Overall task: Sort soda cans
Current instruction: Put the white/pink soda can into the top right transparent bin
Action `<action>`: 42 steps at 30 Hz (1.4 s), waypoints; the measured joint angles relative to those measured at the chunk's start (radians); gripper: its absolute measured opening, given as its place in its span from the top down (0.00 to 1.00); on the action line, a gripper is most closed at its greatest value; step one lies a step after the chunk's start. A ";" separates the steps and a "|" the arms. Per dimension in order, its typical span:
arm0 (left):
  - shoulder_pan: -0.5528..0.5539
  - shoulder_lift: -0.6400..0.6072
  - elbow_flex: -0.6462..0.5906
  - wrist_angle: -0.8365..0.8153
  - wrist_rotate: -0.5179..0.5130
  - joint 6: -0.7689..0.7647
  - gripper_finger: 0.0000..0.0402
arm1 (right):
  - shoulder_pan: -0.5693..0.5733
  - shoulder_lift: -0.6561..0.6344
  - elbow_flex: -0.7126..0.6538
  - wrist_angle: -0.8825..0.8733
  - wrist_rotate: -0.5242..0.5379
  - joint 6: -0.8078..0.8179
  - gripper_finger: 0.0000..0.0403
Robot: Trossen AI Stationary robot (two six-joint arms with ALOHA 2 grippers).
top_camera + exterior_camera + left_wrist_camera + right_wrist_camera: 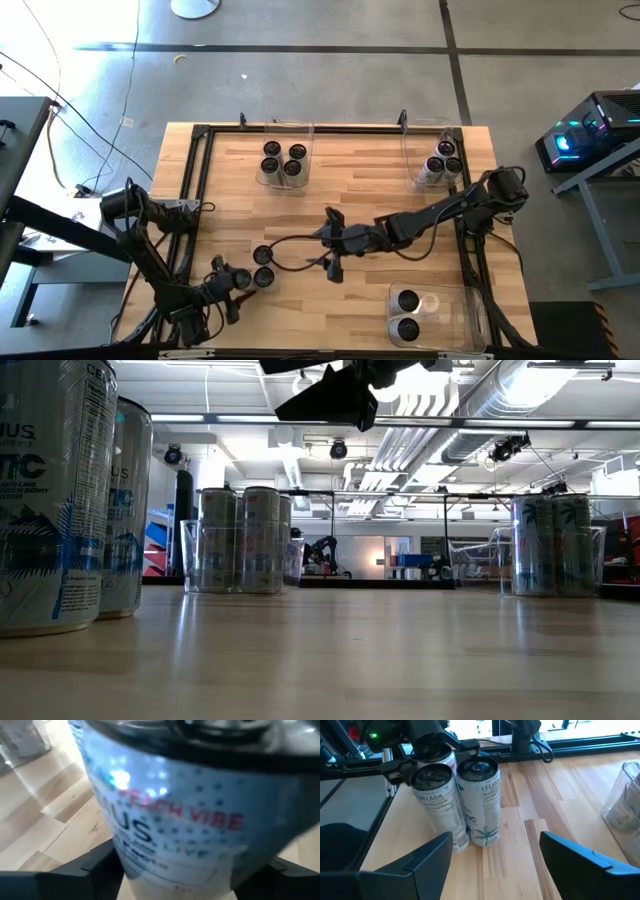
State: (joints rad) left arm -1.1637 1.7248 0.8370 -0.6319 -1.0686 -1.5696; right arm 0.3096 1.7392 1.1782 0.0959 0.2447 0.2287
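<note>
Eight cans sit in bins; three Celsius cans (263,266) remain at seven o'clock. Our left gripper (240,281) straddles one, fingers apart; our right gripper (333,262) waits, jaws spread.

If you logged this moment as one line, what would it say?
left gripper: around loose Celsius can | right gripper: open, mid-table, empty | other cans: two loose beside it, rest in clear bins

We read "PEACH VIBE" in red on the pale blue-and-white slim soda can (170,820) filling the left wrist view. In the right wrist view, "CELSIUS" runs across the silver-white can with dark top (437,800), and "CEL…" shows on its neighbouring can (482,795).
</note>
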 joint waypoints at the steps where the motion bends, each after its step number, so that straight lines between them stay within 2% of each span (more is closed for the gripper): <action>1: 0.000 0.000 -0.006 -0.015 -0.010 -0.019 0.33 | 0.000 0.002 0.000 -0.001 0.000 0.000 0.27; 4: -0.001 0.000 -0.023 -0.078 -0.035 -0.107 0.41 | 0.000 0.004 0.000 -0.003 0.001 0.002 0.27; 6: 0.000 0.000 -0.026 -0.148 -0.030 -0.179 0.41 | 0.000 0.004 0.000 -0.005 0.002 -0.001 0.27; 13: 0.019 -0.030 -0.028 -0.571 0.030 -0.529 0.41 | 0.000 -0.001 0.000 -0.033 0.002 -0.034 0.27; 15: 0.040 -0.053 -0.028 -0.651 0.030 -0.550 0.41 | 0.000 -0.019 0.000 -0.075 0.016 -0.032 0.27; 18: 0.086 -0.122 -0.028 -0.674 -0.048 -0.472 0.41 | 0.011 -0.075 0.000 -0.166 0.088 -0.016 0.27; 22: 0.166 -0.282 -0.027 -0.695 -0.115 -0.261 0.40 | 0.040 -0.155 0.000 -0.274 0.182 -0.009 0.27; 26: 0.248 -0.483 -0.027 -0.679 -0.260 -0.051 0.40 | 0.073 -0.222 0.000 -0.320 0.261 -0.009 0.27; 28: 0.296 -0.582 -0.027 -0.639 -0.273 0.087 0.40 | 0.090 -0.236 0.000 -0.331 0.294 -0.010 0.27; 30: 0.359 -0.671 -0.027 -0.544 -0.238 0.297 0.40 | 0.104 -0.240 0.000 -0.336 0.322 -0.023 0.27; 32: 0.441 -0.741 -0.027 -0.386 -0.157 0.574 0.40 | 0.114 -0.240 0.000 -0.345 0.337 -0.027 0.27; 34: 0.534 -0.786 -0.027 -0.171 -0.030 0.890 0.40 | 0.118 -0.240 0.000 -0.362 0.344 -0.022 0.27; 37: 0.683 -0.798 -0.027 0.161 0.253 1.315 0.40 | 0.118 -0.240 0.000 -0.401 0.348 -0.002 0.27; 39: 0.787 -0.773 -0.027 0.323 0.465 1.493 0.40 | 0.121 -0.240 0.000 -0.435 0.349 -0.001 0.27; 42: 0.941 -0.699 -0.027 0.489 0.734 1.622 0.40 | 0.135 -0.240 0.000 -0.499 0.348 0.012 0.27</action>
State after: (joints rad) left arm -0.2222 1.0254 0.8104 -0.1430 -0.3343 0.0520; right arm 0.4441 1.4990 1.1778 -0.4034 0.5929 0.2402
